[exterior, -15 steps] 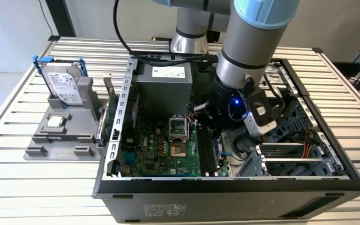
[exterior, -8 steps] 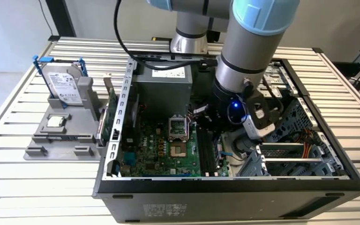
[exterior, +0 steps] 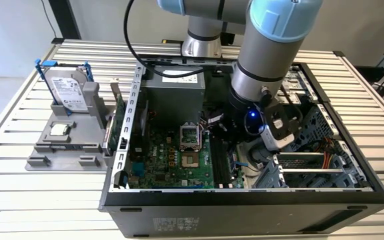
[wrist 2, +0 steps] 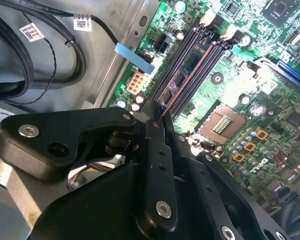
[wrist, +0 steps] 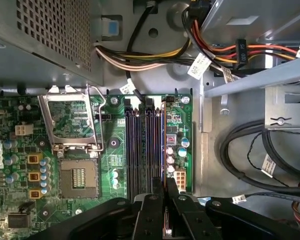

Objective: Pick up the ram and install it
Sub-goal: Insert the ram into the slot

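With its lower part hidden between closed fingers (wrist: 166, 200), ram (wrist: 163, 145) edge-on above slots (wrist: 140, 150).

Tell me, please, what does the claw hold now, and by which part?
The claw pinches the ram, seen edge-on, by its flat faces, above the memory slots.

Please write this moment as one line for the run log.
gripper: inside case | fingers: shut on ram | position: over memory slots

One hard drive (exterior: 67, 90), one motherboard (exterior: 172, 160), four memory slots (wrist: 144, 150).
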